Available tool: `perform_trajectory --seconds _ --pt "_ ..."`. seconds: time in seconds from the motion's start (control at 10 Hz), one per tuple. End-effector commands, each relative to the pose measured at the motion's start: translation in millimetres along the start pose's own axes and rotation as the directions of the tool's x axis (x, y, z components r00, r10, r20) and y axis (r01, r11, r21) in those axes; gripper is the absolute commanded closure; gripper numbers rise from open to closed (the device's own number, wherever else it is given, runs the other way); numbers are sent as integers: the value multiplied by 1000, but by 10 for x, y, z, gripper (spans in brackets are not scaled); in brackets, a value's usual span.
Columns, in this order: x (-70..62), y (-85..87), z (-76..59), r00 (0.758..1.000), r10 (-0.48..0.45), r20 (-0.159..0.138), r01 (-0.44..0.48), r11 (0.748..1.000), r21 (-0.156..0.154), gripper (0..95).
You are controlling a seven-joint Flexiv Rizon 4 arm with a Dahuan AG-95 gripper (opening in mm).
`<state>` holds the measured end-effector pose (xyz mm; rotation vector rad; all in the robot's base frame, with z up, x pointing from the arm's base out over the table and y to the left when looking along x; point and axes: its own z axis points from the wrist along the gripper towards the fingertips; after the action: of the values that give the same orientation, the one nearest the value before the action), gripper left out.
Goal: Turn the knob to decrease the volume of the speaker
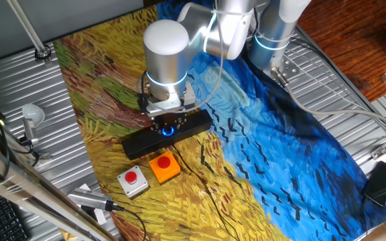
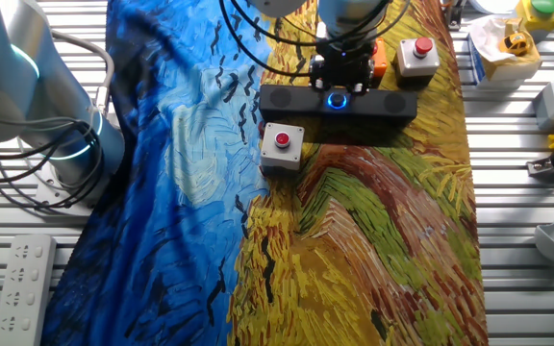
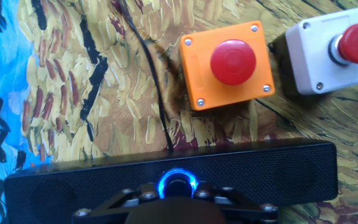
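In one fixed view, the silver arm's two-finger gripper (image 1: 168, 124) hangs straight down at frame centre over the long black speaker bar (image 1: 141, 141), the small blue-ringed black knob (image 1: 168, 130) glowing right below it, so a wrist twist would turn the dial. Whether the fingers are pinching it, I cannot tell.

The other fixed view, upper middle, shows the same alignment, with a grey box with a red button (image 2: 282, 145) just in front of the bar.

From the hand view, the knob sits at bottom centre, an orange button box (image 3: 227, 64) and a thin black cable (image 3: 152, 81) above, clear of the fingers.
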<state>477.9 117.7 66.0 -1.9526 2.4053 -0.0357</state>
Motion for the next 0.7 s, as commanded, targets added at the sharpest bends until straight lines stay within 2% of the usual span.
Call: perform_trajectory --seconds 0.1,0.2,0.3,0.4,0.6,0.7 --pt "-1 -13 -3 954 300 20 -300 954 -15 380" --pt "-1 -27 -6 869 494 18 -494 869 -17 380" --pt "0 -36 -7 824 567 14 -566 824 -14 380" --pt "0 -95 -19 705 709 6 -709 705 -6 380" --pt "1 -177 -41 614 789 2 -789 614 -7 380" --pt "0 -211 -51 546 838 3 -837 546 -10 380"
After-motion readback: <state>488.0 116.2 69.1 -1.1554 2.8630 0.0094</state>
